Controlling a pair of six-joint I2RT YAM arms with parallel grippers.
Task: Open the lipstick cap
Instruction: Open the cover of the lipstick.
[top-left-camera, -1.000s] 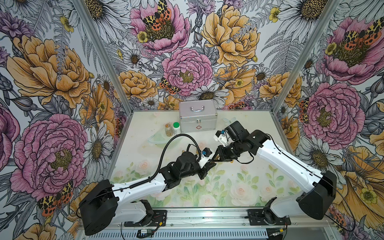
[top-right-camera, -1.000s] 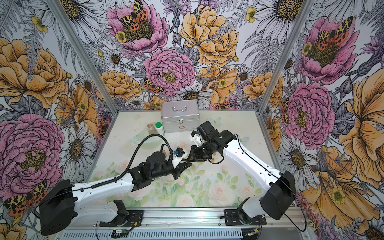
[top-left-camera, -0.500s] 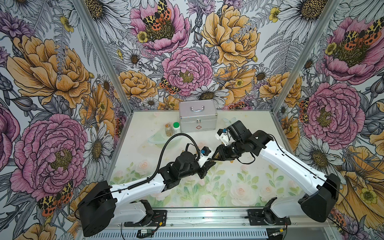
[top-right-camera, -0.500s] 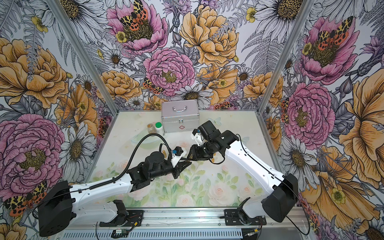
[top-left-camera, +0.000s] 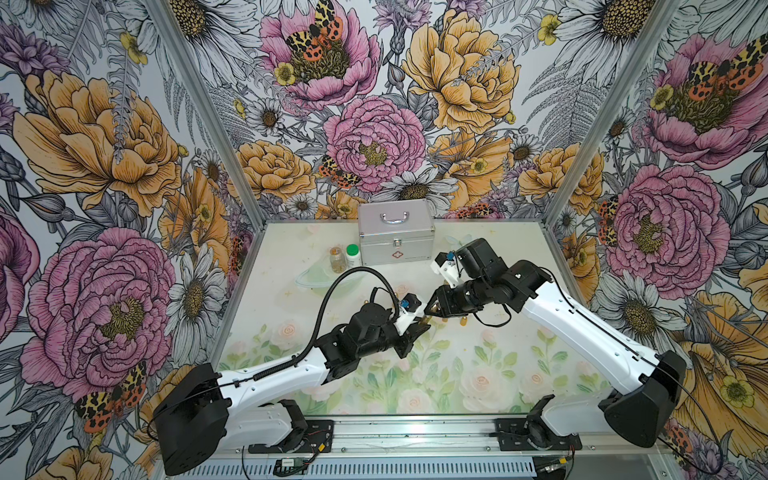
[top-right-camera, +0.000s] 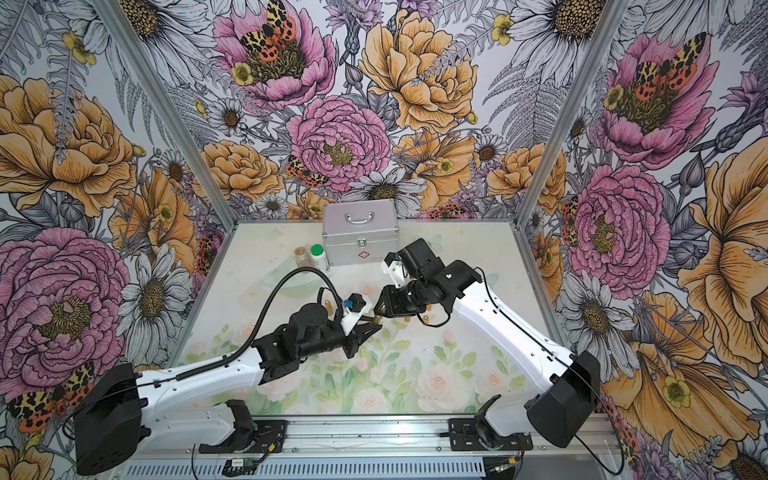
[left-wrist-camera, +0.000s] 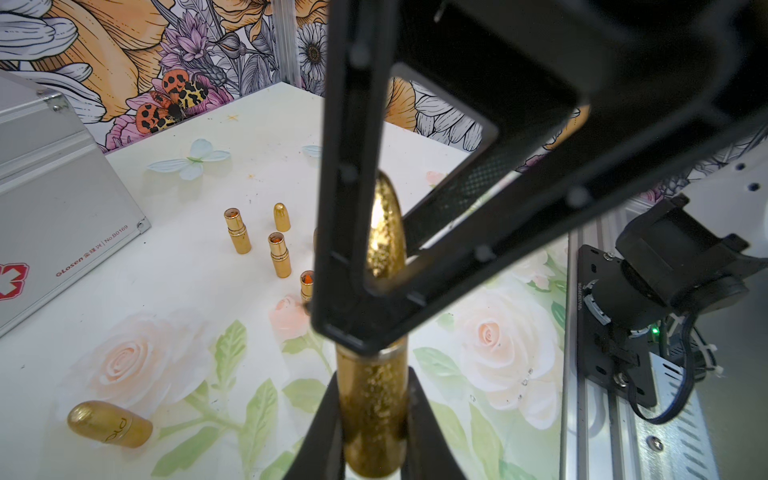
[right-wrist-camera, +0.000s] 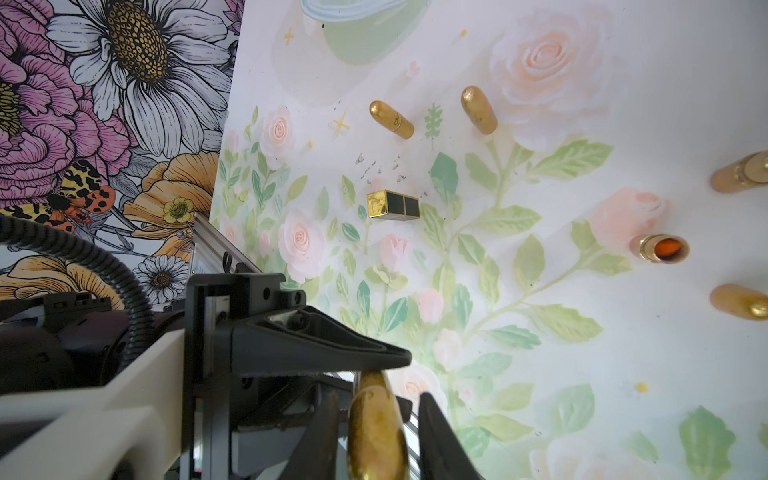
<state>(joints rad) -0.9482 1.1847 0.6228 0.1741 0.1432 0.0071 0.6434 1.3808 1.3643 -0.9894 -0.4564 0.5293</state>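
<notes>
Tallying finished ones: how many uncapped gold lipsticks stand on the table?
3 uncapped lipsticks stand near the silver case: one nearest it, one in the middle, one partly covered by the jaws. More may be hidden.

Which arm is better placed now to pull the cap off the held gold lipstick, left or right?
Right. The right gripper straddles the cap with a slight gap, so it likely must close, then pull. The left gripper is shut on the lipstick base and should just hold.
</notes>
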